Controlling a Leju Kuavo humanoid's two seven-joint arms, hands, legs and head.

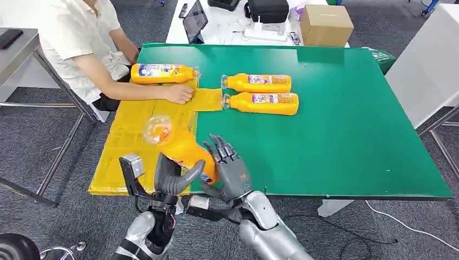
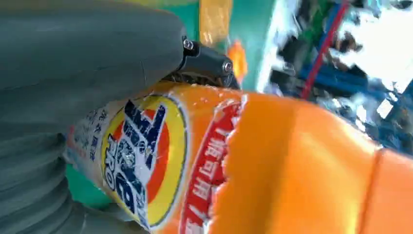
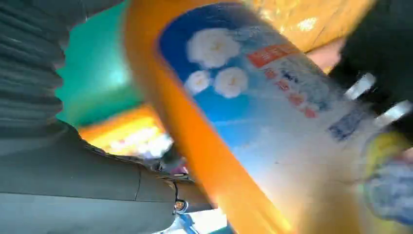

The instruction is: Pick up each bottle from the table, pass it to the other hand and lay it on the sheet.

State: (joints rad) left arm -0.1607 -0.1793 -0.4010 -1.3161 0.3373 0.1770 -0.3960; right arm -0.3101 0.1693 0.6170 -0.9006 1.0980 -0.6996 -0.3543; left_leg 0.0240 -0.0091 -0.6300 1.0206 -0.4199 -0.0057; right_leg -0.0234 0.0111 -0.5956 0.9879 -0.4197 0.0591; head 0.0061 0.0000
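- An orange bottle (image 1: 181, 147) is held above the table's near edge, at the handover; the left hand (image 1: 173, 179) grips its middle.
- The right hand (image 1: 230, 168) rests against it, fingers spread (grip uncertain).
- One bottle on the sheet (image 1: 162, 73) lies on the yellow sheet (image 1: 130, 135), far left.
- Two bottles wait on the green table (image 1: 352, 124): far bottle (image 1: 258, 82), nearer bottle (image 1: 262, 103).

A green matte tabletop (image 1: 352, 124) fills the middle of the room, standing on grey speckled carpet floor (image 1: 32, 135) with a white cable (image 1: 403, 225) trailing across it. Beyond its far edge sits a white table (image 1: 227, 24) carrying a brown cardboard box (image 1: 326, 25), a black bag (image 1: 269, 10) and a dark tablet (image 1: 195, 20). A grey metal-legged desk (image 1: 21, 51) stands at the far left, and a person in a white shirt (image 1: 81, 38) sits beside it.
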